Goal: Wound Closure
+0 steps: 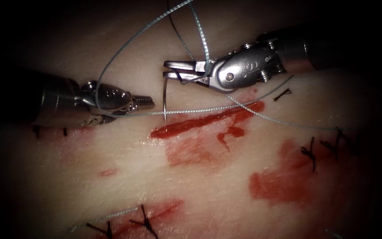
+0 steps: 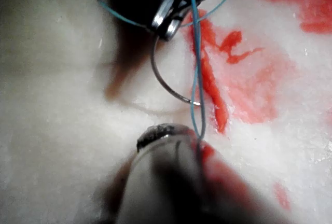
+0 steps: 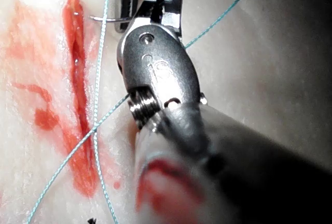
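Observation:
My right tool (image 1: 169,66) reaches in from the upper right, its jaws shut on the curved needle (image 1: 163,95) near its thread end. The needle hangs down, and its tip meets the tissue at the upper edge of the cut (image 1: 204,119), near the cut's left end; I cannot tell whether it has entered. My left tool (image 1: 149,102) lies left of the cut, jaws shut with nothing between the tips. The pale thread (image 1: 111,62) loops over its wrist and runs right across the cut. The left wrist view shows needle (image 2: 166,86), thread (image 2: 196,53) and cut (image 2: 210,84). The right wrist view shows thread (image 3: 98,105) crossing the cut (image 3: 78,105).
Dark finished stitches sit at the right (image 1: 310,152), near the right tool (image 1: 284,94) and along the lower wound (image 1: 144,219). Red fluid stains the tissue below the cut (image 1: 279,181). A loose thread end lies at the bottom left (image 1: 102,217).

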`<state>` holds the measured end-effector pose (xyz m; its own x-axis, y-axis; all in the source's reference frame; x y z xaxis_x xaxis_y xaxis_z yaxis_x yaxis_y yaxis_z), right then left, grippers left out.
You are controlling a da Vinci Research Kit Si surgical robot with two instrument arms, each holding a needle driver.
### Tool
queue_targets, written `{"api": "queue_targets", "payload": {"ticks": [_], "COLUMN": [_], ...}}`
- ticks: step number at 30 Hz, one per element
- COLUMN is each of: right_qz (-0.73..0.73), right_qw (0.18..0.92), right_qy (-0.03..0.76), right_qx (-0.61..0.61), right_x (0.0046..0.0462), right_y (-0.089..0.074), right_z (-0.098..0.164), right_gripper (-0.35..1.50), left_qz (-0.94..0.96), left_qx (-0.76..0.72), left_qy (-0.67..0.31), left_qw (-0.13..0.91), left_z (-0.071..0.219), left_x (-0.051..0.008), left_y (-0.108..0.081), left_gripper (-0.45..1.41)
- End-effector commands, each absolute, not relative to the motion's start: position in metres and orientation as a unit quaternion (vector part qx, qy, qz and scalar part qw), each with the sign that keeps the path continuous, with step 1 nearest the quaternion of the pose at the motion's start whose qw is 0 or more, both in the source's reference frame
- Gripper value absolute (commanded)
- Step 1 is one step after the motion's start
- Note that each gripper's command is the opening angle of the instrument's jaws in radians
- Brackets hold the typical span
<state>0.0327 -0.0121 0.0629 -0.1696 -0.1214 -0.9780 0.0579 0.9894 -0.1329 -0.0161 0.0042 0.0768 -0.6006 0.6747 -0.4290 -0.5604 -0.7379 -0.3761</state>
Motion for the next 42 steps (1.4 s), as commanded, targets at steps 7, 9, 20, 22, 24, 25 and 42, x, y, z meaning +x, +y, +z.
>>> {"api": "queue_targets", "payload": {"ticks": [7, 9, 20, 22, 24, 25, 42], "right_qz": [-0.044, -0.03, 0.126, 0.175, 0.201, 0.211, 0.322], "right_qw": [0.645, 0.645, 0.634, 0.625, 0.62, 0.621, 0.596], "right_qy": [0.763, 0.763, 0.732, 0.717, 0.703, 0.694, 0.638], "right_qx": [0.01, 0.029, 0.215, 0.254, 0.286, 0.299, 0.366], "right_x": [0.0335, 0.0335, 0.0336, 0.0336, 0.0336, 0.0335, 0.033], "right_y": [-0.012, -0.0122, -0.0135, -0.014, -0.0143, -0.0145, -0.015], "right_z": [0.0632, 0.0633, 0.064, 0.064, 0.0641, 0.0641, 0.0646], "right_gripper": [-0.35, -0.35, -0.35, -0.35, -0.35, -0.35, -0.35], "left_qz": [0.889, 0.888, 0.888, 0.888, 0.886, 0.884, 0.884], "left_qx": [-0.281, -0.281, -0.28, -0.28, -0.283, -0.29, -0.362], "left_qy": [-0.102, -0.102, -0.102, -0.104, -0.11, -0.118, -0.146], "left_qw": [0.348, 0.348, 0.35, 0.35, 0.349, 0.348, 0.256], "left_z": [0.0774, 0.0773, 0.0772, 0.0769, 0.0765, 0.0761, 0.0678], "left_x": [-0.0166, -0.0166, -0.0165, -0.0165, -0.0165, -0.0164, -0.0147], "left_y": [0.0039, 0.004, 0.0041, 0.0042, 0.0043, 0.0044, 0.0063], "left_gripper": [0.05, 0.05, 0.05, 0.04, -0.1, -0.13, 0.12]}}
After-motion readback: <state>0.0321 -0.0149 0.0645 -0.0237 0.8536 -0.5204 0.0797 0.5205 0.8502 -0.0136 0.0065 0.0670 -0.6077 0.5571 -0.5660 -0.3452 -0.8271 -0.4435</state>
